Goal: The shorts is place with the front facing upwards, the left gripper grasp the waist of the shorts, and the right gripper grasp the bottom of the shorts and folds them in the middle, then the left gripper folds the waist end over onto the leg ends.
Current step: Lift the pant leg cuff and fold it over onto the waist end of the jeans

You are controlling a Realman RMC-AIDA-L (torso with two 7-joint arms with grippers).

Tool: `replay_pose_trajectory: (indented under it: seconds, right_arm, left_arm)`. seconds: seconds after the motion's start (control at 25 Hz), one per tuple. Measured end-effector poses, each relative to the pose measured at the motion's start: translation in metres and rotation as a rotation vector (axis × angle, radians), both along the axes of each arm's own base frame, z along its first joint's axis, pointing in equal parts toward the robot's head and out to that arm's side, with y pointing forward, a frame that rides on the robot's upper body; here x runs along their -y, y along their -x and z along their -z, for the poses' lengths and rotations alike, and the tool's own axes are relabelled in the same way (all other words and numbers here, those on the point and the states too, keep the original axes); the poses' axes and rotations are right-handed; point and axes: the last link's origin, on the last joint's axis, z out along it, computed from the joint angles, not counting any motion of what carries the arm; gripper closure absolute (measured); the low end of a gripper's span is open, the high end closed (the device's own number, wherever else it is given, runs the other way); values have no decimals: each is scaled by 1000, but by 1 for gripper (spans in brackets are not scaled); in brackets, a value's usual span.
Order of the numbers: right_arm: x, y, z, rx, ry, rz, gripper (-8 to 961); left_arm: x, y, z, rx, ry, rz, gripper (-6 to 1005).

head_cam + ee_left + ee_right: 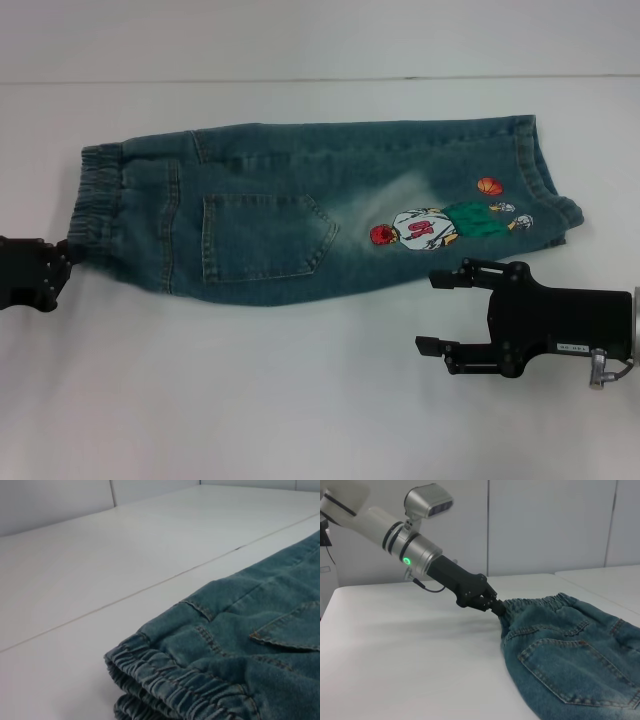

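Note:
The blue denim shorts lie flat on the white table, doubled lengthwise, back pocket and a cartoon basketball print facing up. The elastic waist points left and the leg ends point right. My left gripper is at the near corner of the waist. In the right wrist view the left gripper is closing on the waistband. The left wrist view shows the shorts close up. My right gripper hovers open just in front of the leg ends, holding nothing.
A seam in the table runs along the far side behind the shorts. Bare white surface lies in front of the shorts and between the two arms. A pale wall stands beyond the table.

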Motion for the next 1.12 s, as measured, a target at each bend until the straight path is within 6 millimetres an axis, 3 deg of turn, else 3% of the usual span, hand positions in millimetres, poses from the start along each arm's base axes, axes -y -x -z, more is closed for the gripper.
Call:
replay_pose_trajectory:
  seconds: [0.32,0.56,0.92,1.12]
  right_arm:
    - [-1,-1,-4,2,-5,0,144]
    - [-8,1,-9,11,-24,-11,163]
    - [-33,8,-21,-21,-171,40,531]
    - [-48,9,-12,-31,-237,85,756]
  left_arm:
    - [-1,-26,-16,121,32,48,976]
    - [3,-55,-38,236,52,132,976]
    - [5,-81,-63,358,45,202,976]
    - [0,-85,-74,366,15,202,975]
